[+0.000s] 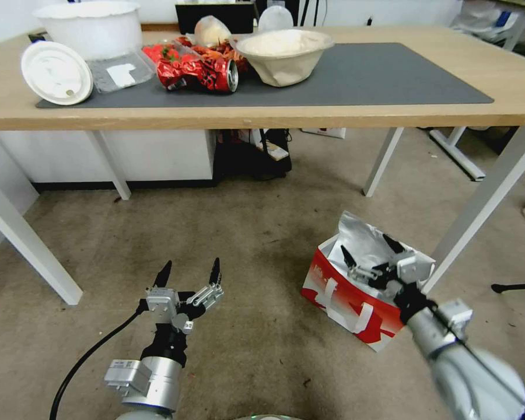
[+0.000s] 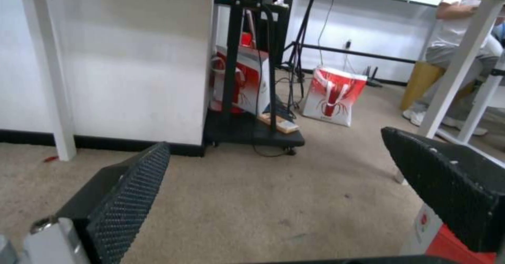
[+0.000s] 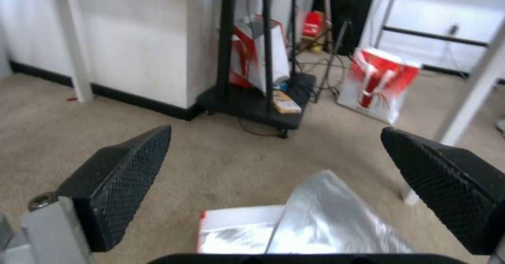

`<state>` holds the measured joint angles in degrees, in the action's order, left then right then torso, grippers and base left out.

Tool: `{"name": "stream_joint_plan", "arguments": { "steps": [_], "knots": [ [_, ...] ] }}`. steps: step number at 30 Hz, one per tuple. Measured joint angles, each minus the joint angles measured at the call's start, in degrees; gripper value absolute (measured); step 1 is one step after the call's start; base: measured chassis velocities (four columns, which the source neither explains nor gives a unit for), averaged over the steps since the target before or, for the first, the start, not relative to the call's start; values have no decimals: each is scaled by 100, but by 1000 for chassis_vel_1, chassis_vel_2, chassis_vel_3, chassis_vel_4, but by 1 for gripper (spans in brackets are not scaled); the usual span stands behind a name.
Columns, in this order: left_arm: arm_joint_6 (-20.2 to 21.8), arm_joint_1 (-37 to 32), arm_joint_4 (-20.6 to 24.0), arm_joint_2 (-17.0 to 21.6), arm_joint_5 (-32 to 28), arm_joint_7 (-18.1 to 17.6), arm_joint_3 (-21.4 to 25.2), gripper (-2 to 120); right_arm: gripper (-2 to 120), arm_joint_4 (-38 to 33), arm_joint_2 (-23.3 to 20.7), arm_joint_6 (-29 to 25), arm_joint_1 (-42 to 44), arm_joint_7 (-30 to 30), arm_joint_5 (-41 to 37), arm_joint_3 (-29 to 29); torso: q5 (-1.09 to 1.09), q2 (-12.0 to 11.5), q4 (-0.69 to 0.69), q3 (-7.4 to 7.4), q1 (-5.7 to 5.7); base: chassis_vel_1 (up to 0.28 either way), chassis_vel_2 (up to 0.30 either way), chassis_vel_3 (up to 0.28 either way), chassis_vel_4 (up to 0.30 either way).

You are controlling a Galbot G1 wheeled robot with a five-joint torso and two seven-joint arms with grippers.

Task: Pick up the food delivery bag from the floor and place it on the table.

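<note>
Worn beige floor (image 1: 245, 233), carpet-like and stained darker in patches, spreads under one long table (image 1: 274, 114) of pale wood on white metal legs, its top covered by a flat dark grey mat (image 1: 379, 76). On that mat lie one round white lid (image 1: 56, 73), one clear plastic tray (image 1: 119, 70), one crumpled red can (image 1: 201, 73) and one wide paper bowl (image 1: 283, 55); a white tub (image 1: 90, 26) stands behind them.

One bag (image 1: 350, 291) sits on the floor beside a table leg, at the front edge of the table: stiff white paper with red panels, a white strap handle, and crinkled silver foil lining standing up from its open mouth.

Right gripper (image 1: 370, 254) hovers just over that open mouth, its two black, ridged fingers spread apart with the foil between and below them, clamping nothing. Left gripper (image 1: 189, 274) hangs above bare floor well to the bag's left, its two fingers likewise apart and empty.
</note>
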<state>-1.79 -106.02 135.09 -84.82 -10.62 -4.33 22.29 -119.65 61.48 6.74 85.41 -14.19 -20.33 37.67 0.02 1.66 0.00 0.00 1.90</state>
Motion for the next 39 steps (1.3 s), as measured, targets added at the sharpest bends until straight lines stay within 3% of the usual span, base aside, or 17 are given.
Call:
{"name": "stream_joint_plan", "arguments": {
  "steps": [1, 7, 15, 20, 24, 28, 39],
  "knots": [
    [0, -9, 10, -29, 0, -9, 14, 100, 100, 501, -596, -195, -445, -348, -546, -79, 0, 4, 0, 0, 1, 0, 0, 0, 0],
    [7, -35, 9, -69, 9, -26, 48, 100, 100, 1367, -1268, -297, -1297, -911, -1097, -364, -2, 10, 1, 0, 2, 0, 0, 0, 0],
    [-9, -27, -83, -190, 3, -29, 28, 100, 100, 2626, -1791, -633, -2294, -1453, -1034, -925, -1, 15, 0, 0, 3, 0, 0, 0, 0],
    [-32, -13, -117, -203, 6, -30, 46, 100, 100, 3151, -1881, -804, -2715, -1673, -867, -1319, -2, 17, -2, 0, 3, 0, 0, 0, 0],
    [-53, -11, -130, -195, 7, -39, 78, 100, 100, 3794, -1899, -957, -3281, -1990, -655, -1889, -1, 18, -1, 0, 3, 0, 0, 0, 0],
    [-135, -71, -138, -226, 25, -52, 99, 100, 100, 4789, -1770, -1260, -4366, -2321, -158, -2750, -2, 19, 1, 0, 3, 0, 0, 0, 0],
    [-236, -143, -149, -268, 109, -139, 130, 100, 100, 6094, -1326, -1280, -5444, -2973, 499, -3531, -2, 22, 0, 0, 4, 0, 0, 0, 0]
  ]
}}
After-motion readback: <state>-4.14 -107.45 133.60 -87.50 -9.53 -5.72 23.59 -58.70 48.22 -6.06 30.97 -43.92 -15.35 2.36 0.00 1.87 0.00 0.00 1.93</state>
